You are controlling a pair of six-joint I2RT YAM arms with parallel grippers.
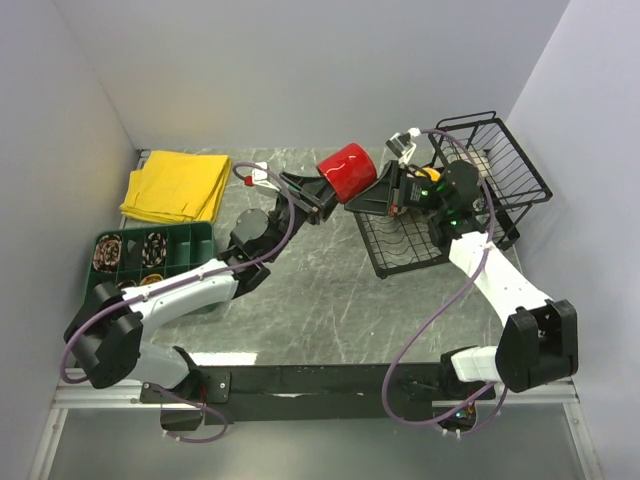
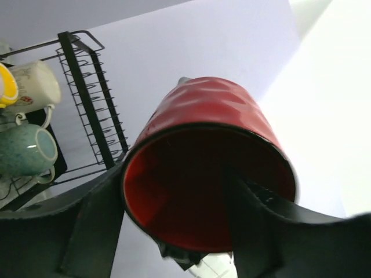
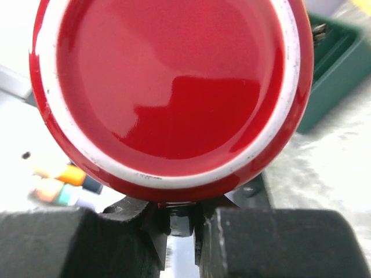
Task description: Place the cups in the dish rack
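Pull L gripper (image 2: 174,197), fingers spread, straight out of mug (image 1: 347,170); R gripper (image 3: 179,226) seems pinched on its handle.

No legible text, brand, number or sign on red mug (image 2: 214,116), dish rack (image 1: 505,160), elsewhere.

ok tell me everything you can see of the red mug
Glossy red mug, dimpled wall, red inside, pale ring round its flat base. It lies on its side in the air beside the dish rack. The left tool stands open, one finger inside the mouth, one outside; the right tool is closed below the base, seemingly on the handle.
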